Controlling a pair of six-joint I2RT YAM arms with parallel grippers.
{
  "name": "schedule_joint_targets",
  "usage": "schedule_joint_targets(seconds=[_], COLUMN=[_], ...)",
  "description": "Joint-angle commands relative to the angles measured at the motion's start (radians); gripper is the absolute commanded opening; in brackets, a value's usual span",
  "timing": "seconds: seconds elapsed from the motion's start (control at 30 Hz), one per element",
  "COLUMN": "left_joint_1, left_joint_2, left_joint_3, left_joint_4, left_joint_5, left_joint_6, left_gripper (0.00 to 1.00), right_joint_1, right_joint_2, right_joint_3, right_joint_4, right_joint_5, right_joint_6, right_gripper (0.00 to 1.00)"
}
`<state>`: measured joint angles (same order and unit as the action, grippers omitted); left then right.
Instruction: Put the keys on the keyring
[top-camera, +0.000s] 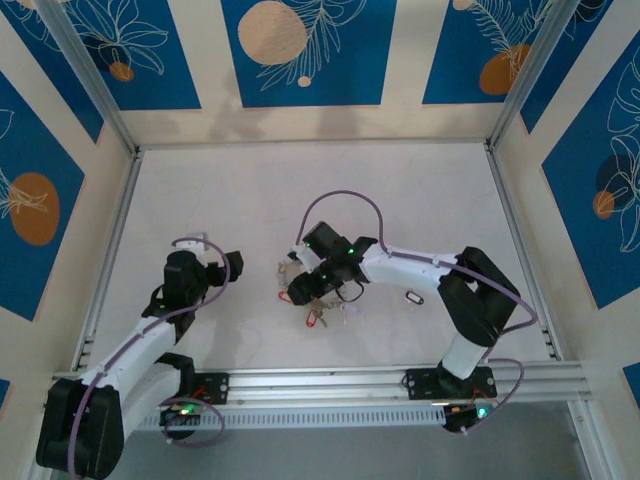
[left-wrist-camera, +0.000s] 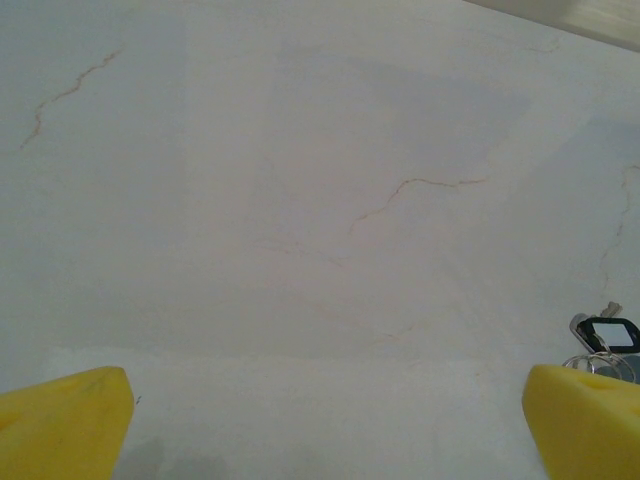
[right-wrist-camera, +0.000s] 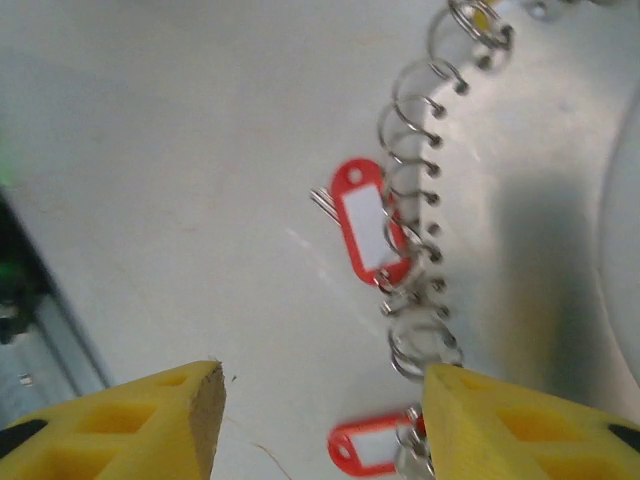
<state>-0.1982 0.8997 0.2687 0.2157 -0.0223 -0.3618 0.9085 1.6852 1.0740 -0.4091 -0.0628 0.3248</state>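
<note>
Here, two red tags (right-wrist-camera: 365, 222)

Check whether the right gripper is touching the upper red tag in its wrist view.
Apart. The right wrist view shows a gap between the upper red tag and both fingers of the open right gripper.

Far half of white marbled tabletop (top-camera: 300, 190) is bare, free passage. Centre blocked by heap of small silvery keys w/ red plastic tags (top-camera: 312, 300). Left gripper (left-wrist-camera: 325, 420), jaws spread, faces bare table; black-rimmed tag on silvery ring (left-wrist-camera: 605, 335) lies beside one finger. Right gripper (right-wrist-camera: 320, 400), jaws spread: red oval plastic tag (right-wrist-camera: 365, 222) & row of small silvery wire rings (right-wrist-camera: 415, 200) lie just ahead.
</note>
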Motion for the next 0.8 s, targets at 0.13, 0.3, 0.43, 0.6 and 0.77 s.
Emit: schedule_joint_targets(seconds=[0.13,0.3,0.43,0.6,0.77], left_joint_1=[0.013,0.012,0.012,0.013,0.013], left_joint_2=[-0.001,0.001,0.002,0.001,-0.001], left_joint_3=[-0.013,-0.013,-0.011,-0.011,-0.013], left_joint_4=[0.007,0.008,0.008,0.007,0.007], left_joint_5=[0.021,0.024,0.024,0.025,0.025], left_joint_6=[-0.016,-0.014,-0.014,-0.015,-0.014], left_gripper=[1.0,1.0,1.0,1.0,1.0], right_joint_1=[0.21,0.25,0.265,0.228,0.127], right_joint_2=[0.123,0.171,0.178,0.11,-0.016], right_joint_3=[0.126,0.129,0.096,-0.005,-0.142], right_joint_4=[-0.286,-0.332,-0.384,-0.401,-0.373], right_joint_5=[0.601,0.723,0.799,0.814,0.764], right_joint_6=[0.221,0.325,0.346,0.349,0.358], right_gripper=[0.66,0.68,0.69,0.69,0.68])
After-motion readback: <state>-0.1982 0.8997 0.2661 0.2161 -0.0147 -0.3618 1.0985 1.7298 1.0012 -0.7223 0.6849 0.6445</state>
